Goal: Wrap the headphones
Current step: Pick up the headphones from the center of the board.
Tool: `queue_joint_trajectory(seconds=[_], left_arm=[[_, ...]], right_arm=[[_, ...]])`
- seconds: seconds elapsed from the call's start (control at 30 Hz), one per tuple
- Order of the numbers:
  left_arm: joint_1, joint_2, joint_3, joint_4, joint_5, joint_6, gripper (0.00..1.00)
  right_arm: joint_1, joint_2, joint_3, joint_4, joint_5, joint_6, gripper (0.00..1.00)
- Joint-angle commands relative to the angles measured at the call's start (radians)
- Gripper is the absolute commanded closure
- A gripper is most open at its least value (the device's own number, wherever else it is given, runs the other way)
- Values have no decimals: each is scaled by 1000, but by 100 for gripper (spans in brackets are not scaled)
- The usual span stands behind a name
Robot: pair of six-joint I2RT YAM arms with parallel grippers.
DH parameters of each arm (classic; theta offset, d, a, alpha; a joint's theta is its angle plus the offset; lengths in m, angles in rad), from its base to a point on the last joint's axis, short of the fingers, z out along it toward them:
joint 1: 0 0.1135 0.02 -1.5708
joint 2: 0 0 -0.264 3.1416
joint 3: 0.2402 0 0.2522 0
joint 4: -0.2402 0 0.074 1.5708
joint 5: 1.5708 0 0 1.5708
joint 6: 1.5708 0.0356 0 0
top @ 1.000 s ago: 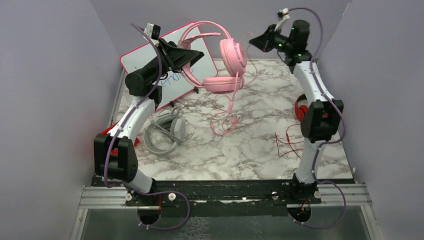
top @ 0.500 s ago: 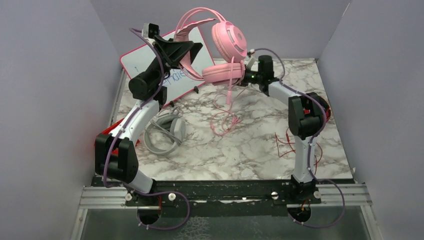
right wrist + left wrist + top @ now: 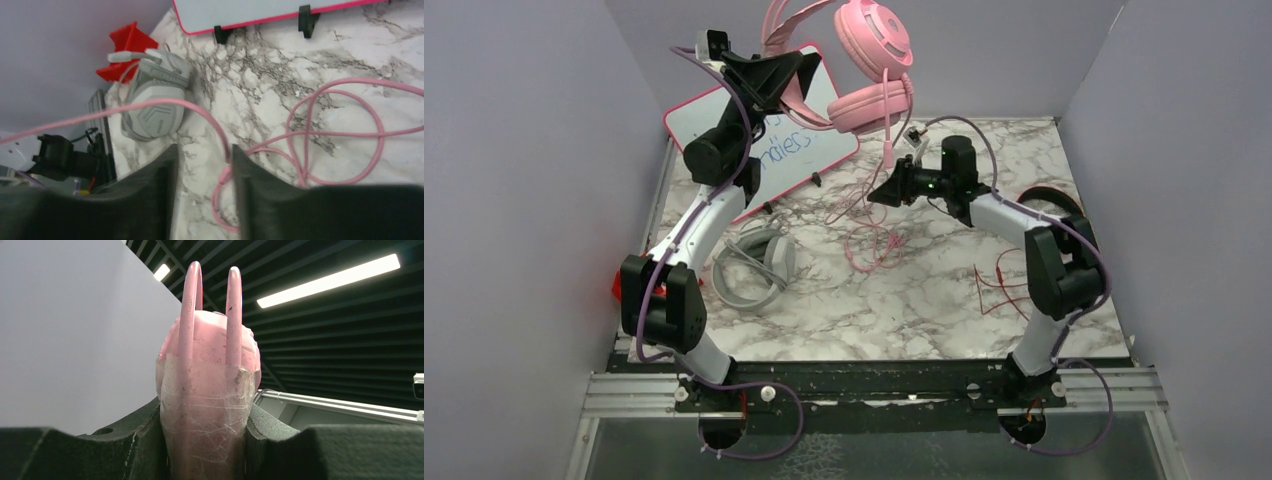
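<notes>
Marble table's (image 3: 924, 300) far edge: your left gripper (image 3: 771, 76) holds pink headphones (image 3: 876, 38) aloft, cable (image 3: 165, 101) dangling; right gripper (image 3: 203, 152), narrowly parted, seemingly straddles it.

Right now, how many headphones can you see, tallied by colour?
Pink: 1, the pink padded over-ear headphones, held up in the left gripper.
Grey: 1, the grey-white over-ear headphones, lying on the marble table.
Dark: 1, the dark headphones, mostly behind the right arm, a thin red cable nearby.
Total: 3.
</notes>
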Motion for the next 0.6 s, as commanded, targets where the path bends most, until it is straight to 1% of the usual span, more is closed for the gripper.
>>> queue_joint_trajectory(seconds=[0.0,0.03,0.1,0.13,0.17,0.2,0.27,0.33,0.4,0.43,0.5,0.57], left_arm=[[10,-21,30,-9,-75,47,84],[13,-27,24,-16,-78,55,84],[19,-37,21,-37,-77,71,84],[22,-39,26,-47,-76,75,84],[24,-39,31,-56,-76,79,84],[25,-38,37,-63,-75,82,84],[26,-33,51,-68,-73,80,84],[26,-33,57,-74,-82,80,84],[26,-34,62,-80,-93,77,84],[26,-33,64,-82,-97,74,84],[26,-34,80,-92,-99,80,84],[26,-35,93,-102,-95,85,84]], right_arm=[[6,-193,-165,134,41,-290,40],[5,-237,-227,195,63,-316,30],[0,-303,-252,214,53,-384,17],[1,-334,-266,214,29,-419,13],[2,-379,-306,260,10,-428,12],[3,-424,-369,365,-9,-418,11],[2,-478,-441,528,-65,-326,11],[7,-484,-454,641,-129,-199,11],[14,-499,-498,817,-134,-89,11],[17,-509,-513,860,-124,-64,11],[17,-506,-514,889,-129,-35,12],[17,-516,-530,873,-63,-16,13]])
